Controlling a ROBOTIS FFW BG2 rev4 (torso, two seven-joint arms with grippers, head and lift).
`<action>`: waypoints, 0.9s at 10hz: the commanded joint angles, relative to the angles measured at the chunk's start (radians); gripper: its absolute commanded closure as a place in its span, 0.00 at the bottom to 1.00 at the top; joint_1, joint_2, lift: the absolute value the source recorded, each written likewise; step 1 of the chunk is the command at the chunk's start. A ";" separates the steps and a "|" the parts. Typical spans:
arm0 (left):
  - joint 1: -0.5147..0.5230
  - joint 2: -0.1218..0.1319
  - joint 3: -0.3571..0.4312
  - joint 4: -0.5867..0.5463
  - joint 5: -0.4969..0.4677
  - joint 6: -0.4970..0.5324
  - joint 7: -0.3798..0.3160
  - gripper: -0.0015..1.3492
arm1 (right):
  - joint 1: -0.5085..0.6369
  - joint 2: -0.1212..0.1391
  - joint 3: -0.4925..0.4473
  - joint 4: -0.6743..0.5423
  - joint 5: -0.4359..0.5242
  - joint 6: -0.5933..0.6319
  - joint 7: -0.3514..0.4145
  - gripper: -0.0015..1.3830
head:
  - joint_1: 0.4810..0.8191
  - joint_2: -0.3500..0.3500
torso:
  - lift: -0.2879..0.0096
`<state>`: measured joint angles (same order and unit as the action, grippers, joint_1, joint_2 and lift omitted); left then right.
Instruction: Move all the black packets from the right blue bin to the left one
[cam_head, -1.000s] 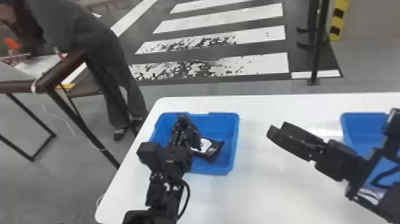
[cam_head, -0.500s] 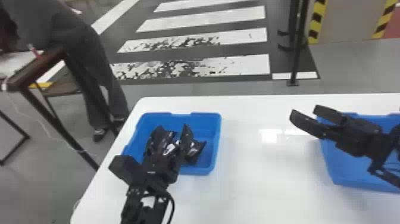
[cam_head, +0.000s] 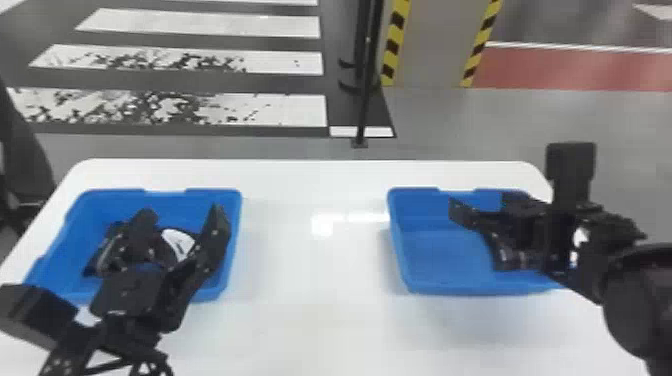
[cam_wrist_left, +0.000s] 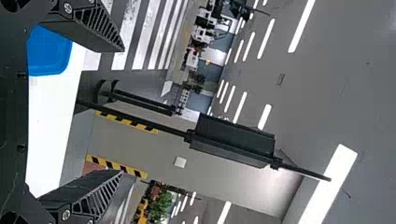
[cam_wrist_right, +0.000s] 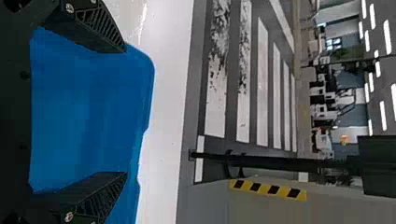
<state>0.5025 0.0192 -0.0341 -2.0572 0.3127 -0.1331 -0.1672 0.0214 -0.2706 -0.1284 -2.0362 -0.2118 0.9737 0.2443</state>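
In the head view, my left gripper (cam_head: 181, 215) is open over the left blue bin (cam_head: 233, 260). Beneath and behind its fingers lie black packets (cam_head: 100, 255), one with a white patch (cam_head: 179, 242); how many there are I cannot tell. The left wrist view has the open left gripper (cam_wrist_left: 123, 109) with a corner of a blue bin (cam_wrist_left: 50, 52) behind. Over the right blue bin (cam_head: 430, 250) is my right gripper (cam_head: 483, 205), its fingers apart. From its own wrist, the right gripper (cam_wrist_right: 126, 112) frames bare blue bin floor (cam_wrist_right: 91, 112), with nothing between its fingertips.
Both bins stand on a white table (cam_head: 315, 280) with an open stretch between them. Past the far edge are a black pole (cam_head: 364, 100) and a striped floor. A dark-clothed person's leg (cam_head: 22, 150) is at the far left, beyond the table.
The head view has swung right. My left gripper's fingers have spread wider over the left bin. The right gripper has moved over the right bin and turned.
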 joint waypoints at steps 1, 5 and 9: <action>0.008 -0.001 0.004 -0.001 0.002 0.008 -0.002 0.08 | -0.017 0.004 -0.001 0.005 0.048 0.116 -0.033 0.07 | 0.63 0.35 | 0.50; 0.018 -0.001 0.006 -0.003 0.008 0.003 -0.011 0.08 | -0.102 0.002 0.001 0.116 0.118 0.303 -0.099 0.07 | 0.63 0.25 | 0.50; 0.023 -0.001 0.012 -0.003 0.014 0.001 -0.018 0.08 | -0.186 -0.009 0.015 0.287 0.068 0.229 -0.099 0.08 | 0.63 0.22 | 0.50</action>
<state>0.5251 0.0184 -0.0224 -2.0605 0.3257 -0.1332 -0.1855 -0.1530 -0.2786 -0.1166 -1.7656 -0.1336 1.2097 0.1457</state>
